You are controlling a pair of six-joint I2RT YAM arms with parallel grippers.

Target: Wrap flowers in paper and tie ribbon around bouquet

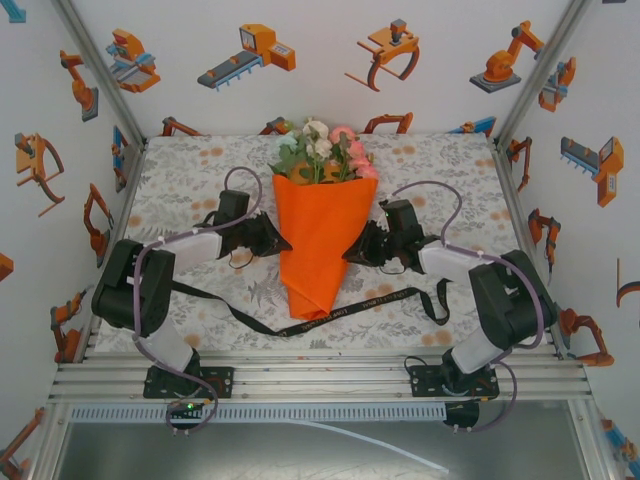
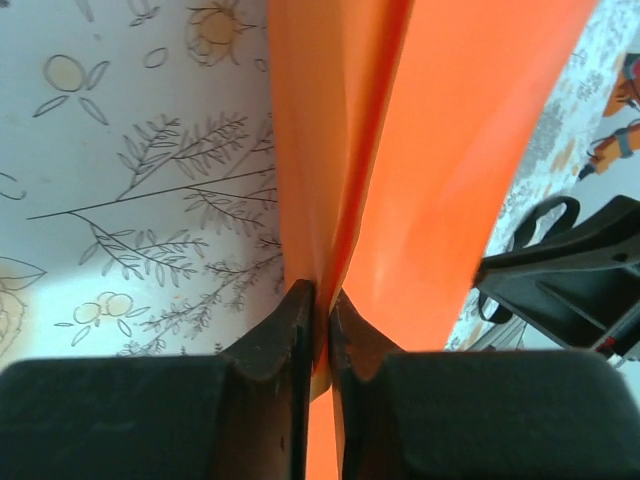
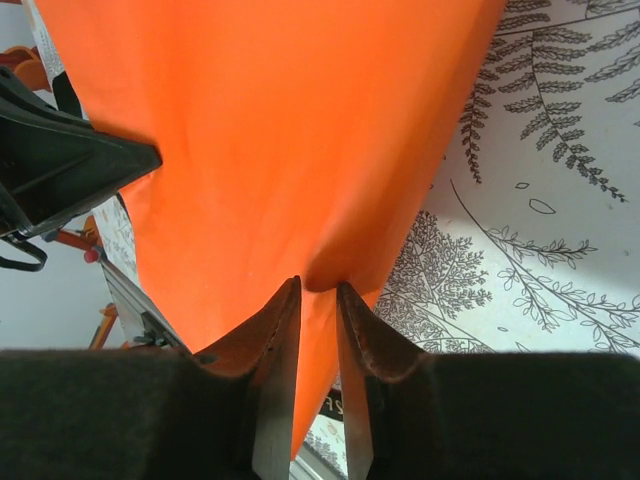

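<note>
Orange cone bouquet [image 1: 322, 245] with blooms [image 1: 325, 150] atop; left gripper [image 2: 322, 296] pinches one edge, right gripper [image 3: 318, 288] narrowly parted astride the other

Paper [image 1: 322, 240] hides flowers' [image 1: 325, 148] stems; ribbon [image 1: 380, 300] lettering partly legible.

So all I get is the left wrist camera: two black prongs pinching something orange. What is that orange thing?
Observer: Seen from above, it's the paper rolled into a cone, with the flowers poking out of its wide far end.
Visitor: Is it tied up yet?
Observer: No. The ribbon lies loose across the tablecloth, by the cone's narrow tip.
Visitor: And what's the other arm doing?
Observer: The right gripper has the cone's opposite edge between its jaws. They stand slightly apart, so I can't say it's clamped.
</note>
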